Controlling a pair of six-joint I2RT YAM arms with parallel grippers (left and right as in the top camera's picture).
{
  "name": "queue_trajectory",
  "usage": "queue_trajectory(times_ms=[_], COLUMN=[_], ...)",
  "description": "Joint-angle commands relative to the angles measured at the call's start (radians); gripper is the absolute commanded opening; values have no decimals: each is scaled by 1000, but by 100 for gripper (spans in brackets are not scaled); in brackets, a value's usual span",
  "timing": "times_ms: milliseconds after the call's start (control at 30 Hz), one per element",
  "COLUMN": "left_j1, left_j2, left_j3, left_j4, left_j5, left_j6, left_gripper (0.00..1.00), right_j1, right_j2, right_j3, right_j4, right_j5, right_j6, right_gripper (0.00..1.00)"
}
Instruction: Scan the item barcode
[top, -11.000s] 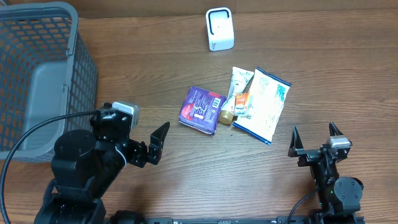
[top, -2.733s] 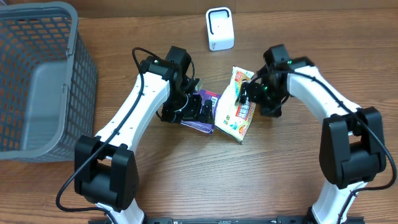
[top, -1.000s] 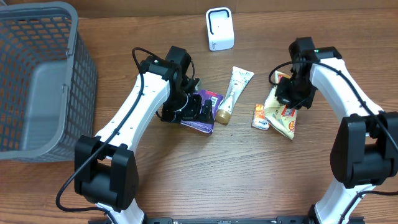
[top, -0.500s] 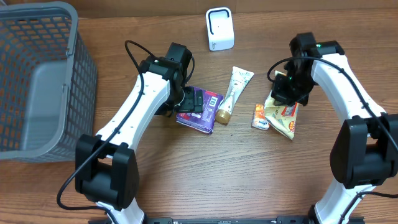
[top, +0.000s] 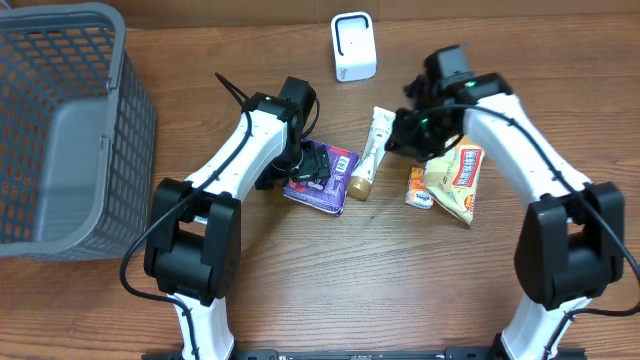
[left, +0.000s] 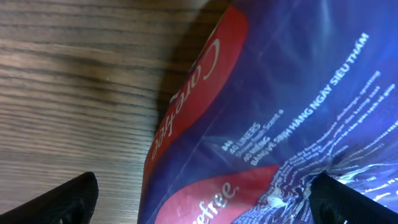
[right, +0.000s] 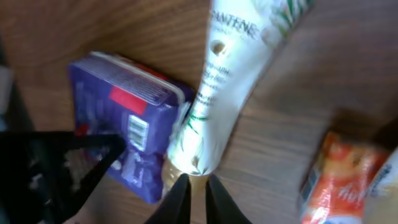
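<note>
A purple Carefree pack (top: 336, 186) lies mid-table with its barcode (right: 138, 131) facing up. My left gripper (top: 306, 166) is open and hovers over the pack's edge. In the left wrist view the pack (left: 280, 124) reaches under one of the two fingertips (left: 69, 198). A white Pantene tube (top: 374, 148) lies just right of the pack. My right gripper (top: 392, 142) hovers above the tube. Seen from the right wrist, its fingers (right: 180, 200) stand almost together over the tube's cap end (right: 186, 163) with nothing between them. The white scanner (top: 352, 46) stands at the back.
A yellow snack bag (top: 458, 180) and a small orange sachet (top: 418, 188) lie right of the tube. A grey mesh basket (top: 60, 130) fills the left side. The left arm's dark gripper (right: 50, 168) shows at the left of the right wrist view.
My right arm has swung left, away from the snack bag, and now hangs over the tube. The bag stays on the table. The left gripper has stayed open at the purple pack.
</note>
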Motion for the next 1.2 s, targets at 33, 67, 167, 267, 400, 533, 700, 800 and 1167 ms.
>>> queue_trajectory(times_ms=[33,67,167,267,400,533,700,800,1167], left_j1=[11,14,28,42,53,53,51,51,51], left_j2=[53,56,56,56,56,56,56,56,56], left_j3=[-5,-5,-5,-5,-5,-5,-5,-5,-5], left_j4=[-23,-32,-49,-54,-63,-72,-71,-71,-101], left_j5=[-38,-39,-47,-50,-50,-49,-49,-49,3], left_j6=[-23,-23,-23,-23,-23,-23,-23,-23,22], left_gripper=[100,100,100,100,100,100,100,100,100], right_j1=[23,21,-14,-67,-150,-207,-213,-195,-180], right_j2=[-9,-11,-22,-39,-43,-35,-19,-19,-19], right_j3=[-23,-23,-3,25,31,5,-40,-100,-312], right_j4=[-56,-74,-144,-218,-253,-246,-199,-129,93], right_j5=[312,338,380,423,436,435,413,362,310], right_j6=[189,192,175,173,134,132,131,124,114], right_gripper=[4,4,4,11,25,17,8,8,4])
